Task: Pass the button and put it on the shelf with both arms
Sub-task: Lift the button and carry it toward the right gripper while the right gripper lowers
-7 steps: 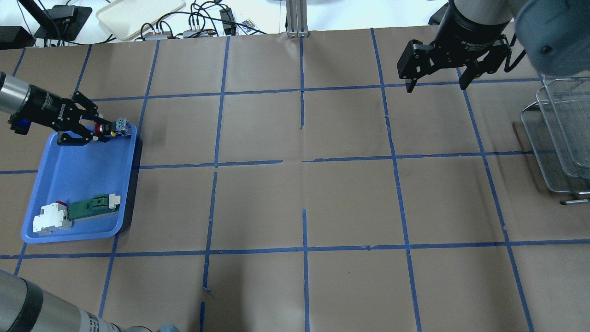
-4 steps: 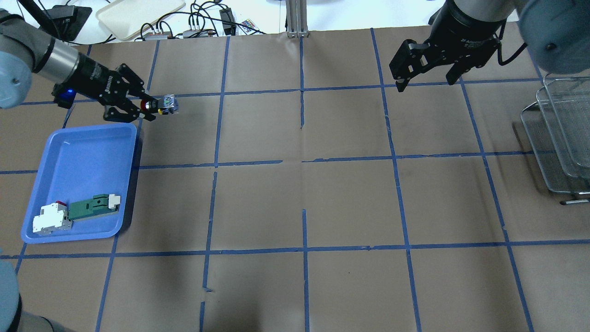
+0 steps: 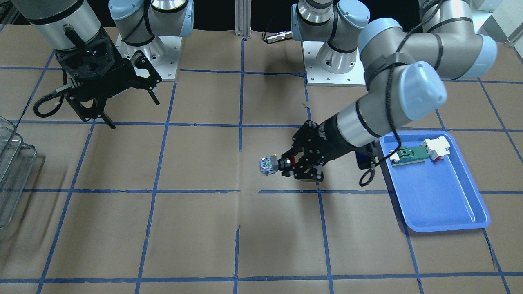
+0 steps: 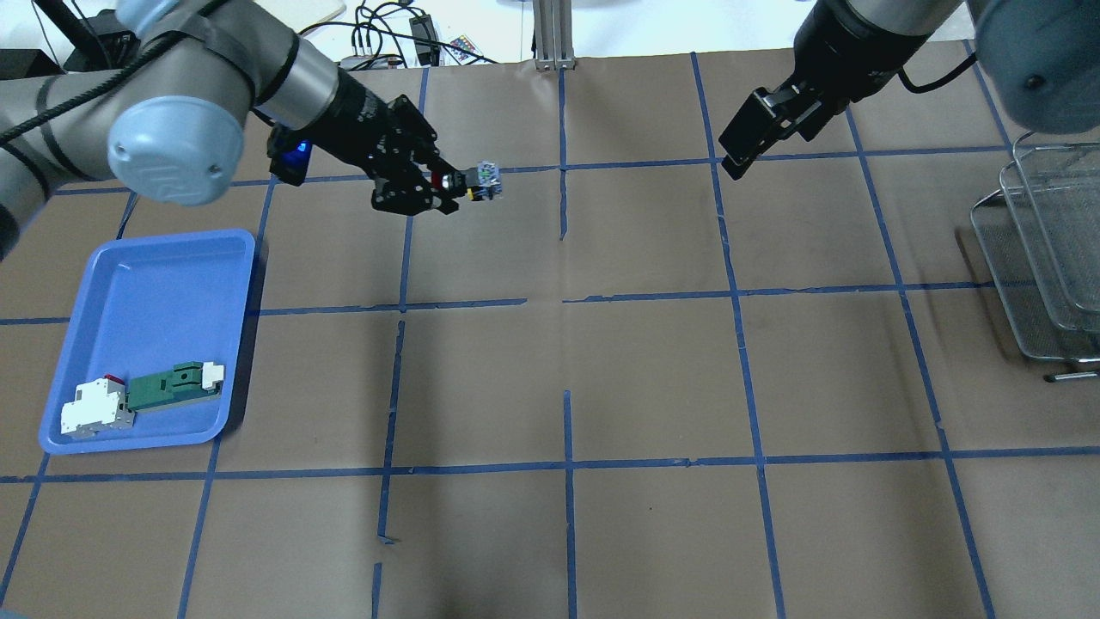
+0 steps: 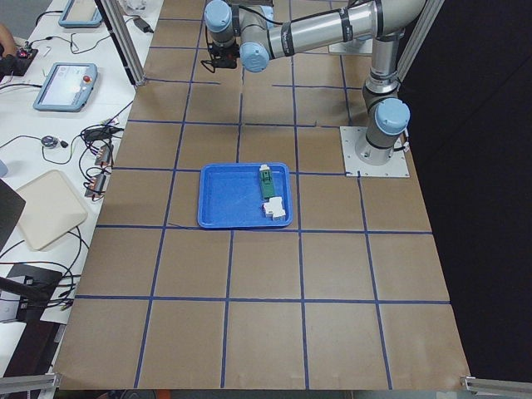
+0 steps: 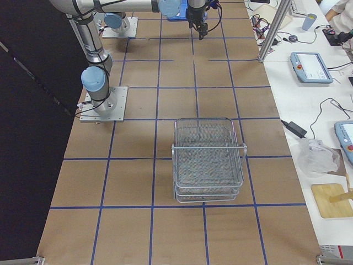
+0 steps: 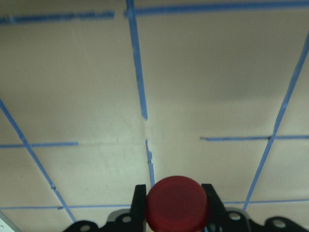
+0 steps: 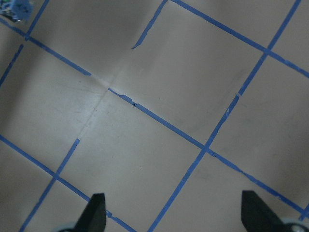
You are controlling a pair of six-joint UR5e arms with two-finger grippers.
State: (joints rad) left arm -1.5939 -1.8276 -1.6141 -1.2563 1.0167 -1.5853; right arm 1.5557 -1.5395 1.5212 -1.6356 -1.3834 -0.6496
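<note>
Button (image 4: pixel 475 178) clamped at cap end in left gripper (image 4: pixel 442 185) jaws; judged light, rigid. Exposed rear block judged best hold for right gripper (image 3: pixel 133 113), jaws wide, empty.

Arms: left arm (image 3: pixel 408 49) and right arm (image 3: pixel 61 20), silver-grey tubes with pale blue joint caps.
Grippers: left gripper (image 3: pixel 286 165) and right gripper (image 3: pixel 134 113), black, two linked fingers each.
Cables (image 3: pixel 36 107): black, looped at the wrists.
Bases: pale plates (image 3: pixel 168 61) with dark screws.
Light (image 4: pixel 298 156): blue glow on the left wrist.
</note>
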